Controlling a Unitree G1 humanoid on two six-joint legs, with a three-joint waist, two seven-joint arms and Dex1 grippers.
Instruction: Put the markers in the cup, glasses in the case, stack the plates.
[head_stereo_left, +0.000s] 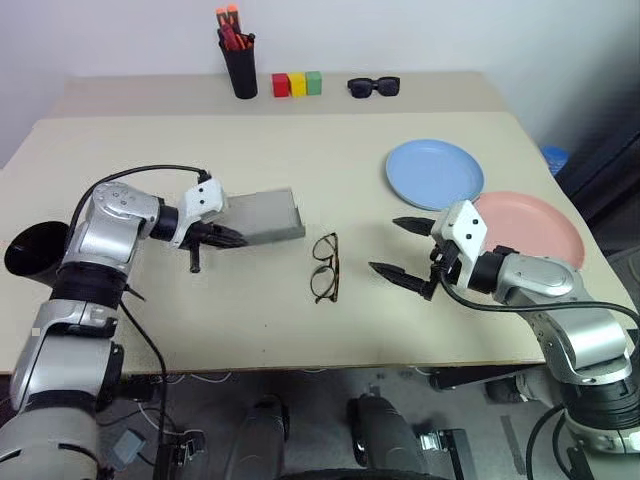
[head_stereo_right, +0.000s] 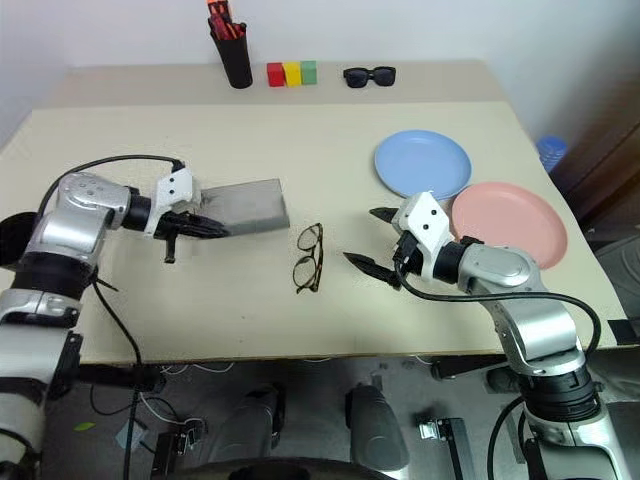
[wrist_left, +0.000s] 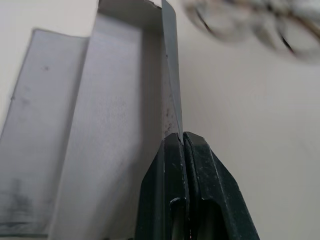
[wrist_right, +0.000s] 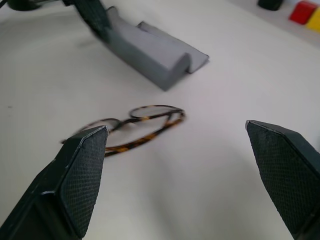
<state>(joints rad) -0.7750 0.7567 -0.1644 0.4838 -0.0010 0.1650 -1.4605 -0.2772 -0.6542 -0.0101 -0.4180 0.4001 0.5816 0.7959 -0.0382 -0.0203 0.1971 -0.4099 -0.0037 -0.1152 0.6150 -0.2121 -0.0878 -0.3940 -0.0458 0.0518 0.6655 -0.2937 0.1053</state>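
Folded tortoiseshell glasses (head_stereo_left: 324, 267) beside grey case (head_stereo_left: 262, 216)

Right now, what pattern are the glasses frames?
Dark tortoiseshell, brown with amber mottling, on the glasses; clearest in the right wrist view.

Even, soft light falls from above over the pale table (head_stereo_left: 300, 300) — bright, with no harsh glare. Shadows are faint: a thin one under the glasses (head_stereo_left: 325, 267), a soft one beside the grey case (head_stereo_left: 262, 217) and under the right gripper (head_stereo_left: 402, 248). The blue plate (head_stereo_left: 435, 172) and pink plate (head_stereo_left: 535, 228) show a mild sheen. The head views are sharp in the middle, and the table's edges look bowed toward the corners. In the left wrist view the glasses are smeared and out of focus, while the left gripper (wrist_left: 183, 145) is crisp. In the right wrist view the black fingers (wrist_right: 82, 170) are sharp — the far case and coloured blocks (wrist_right: 305, 12) go soft.
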